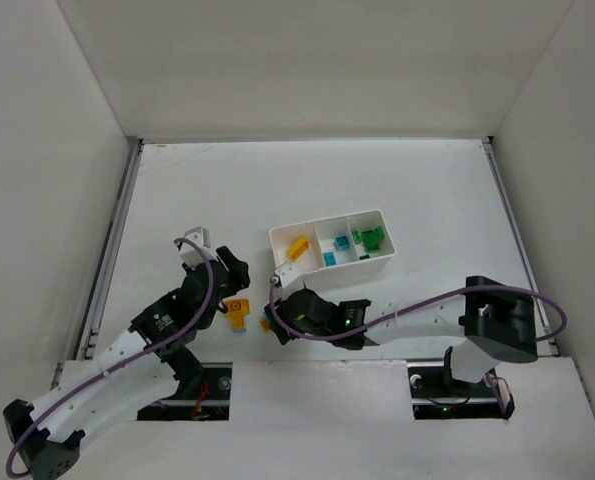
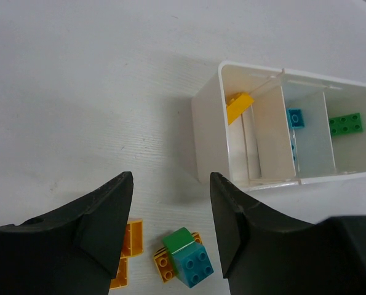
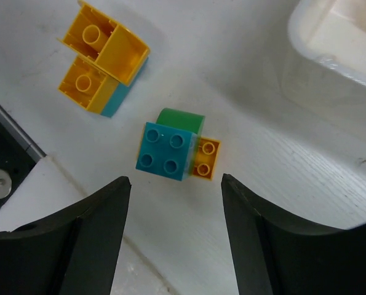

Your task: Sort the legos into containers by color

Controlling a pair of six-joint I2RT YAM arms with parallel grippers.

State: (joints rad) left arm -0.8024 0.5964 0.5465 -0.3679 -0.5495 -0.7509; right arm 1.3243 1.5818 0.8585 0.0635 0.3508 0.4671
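Right jaws spread above cyan lego (image 3: 165, 150); tray (image 3: 315, 64) beside.

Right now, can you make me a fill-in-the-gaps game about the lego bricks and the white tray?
1. The white tray is split into ___ compartments.
2. Seen from above, its right compartment holds a lego coloured ___.
3. The right gripper, close to a blue brick on the table, has its jaws ___.
Missing words: three; green; open.
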